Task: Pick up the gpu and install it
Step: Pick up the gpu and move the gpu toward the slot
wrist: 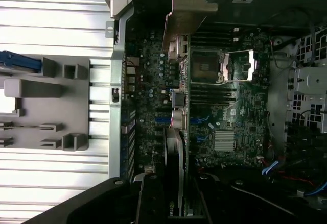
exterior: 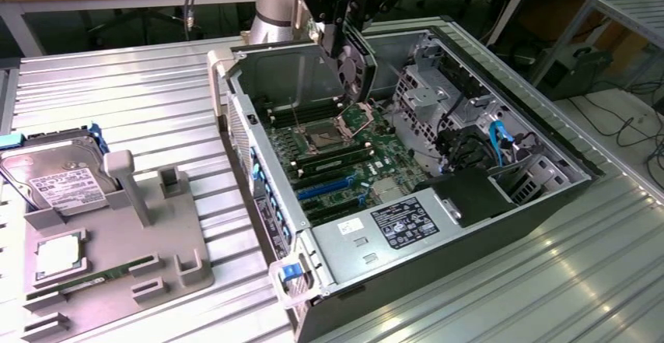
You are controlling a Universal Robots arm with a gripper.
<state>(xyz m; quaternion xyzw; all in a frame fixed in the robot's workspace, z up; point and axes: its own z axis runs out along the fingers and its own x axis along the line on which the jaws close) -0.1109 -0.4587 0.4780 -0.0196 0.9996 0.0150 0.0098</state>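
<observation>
Risk first: my gripper holds the gpu by one narrow strip of its upper edge, so any knock could pivot it in the grip. The gpu hangs on edge above the motherboard, clear of it, over the open computer case. From the exterior view it seems to hang nearer the open processor socket on the motherboard than the blue slots; a descent here would likely strike the socket or the memory beside it. In the wrist view the metal bracket leads at the gpu's far end; it could catch the case wall. Jaws: clamped on the gpu, one finger on each flat face, with most of the gpu hanging beyond the fingertips toward the motherboard.
</observation>
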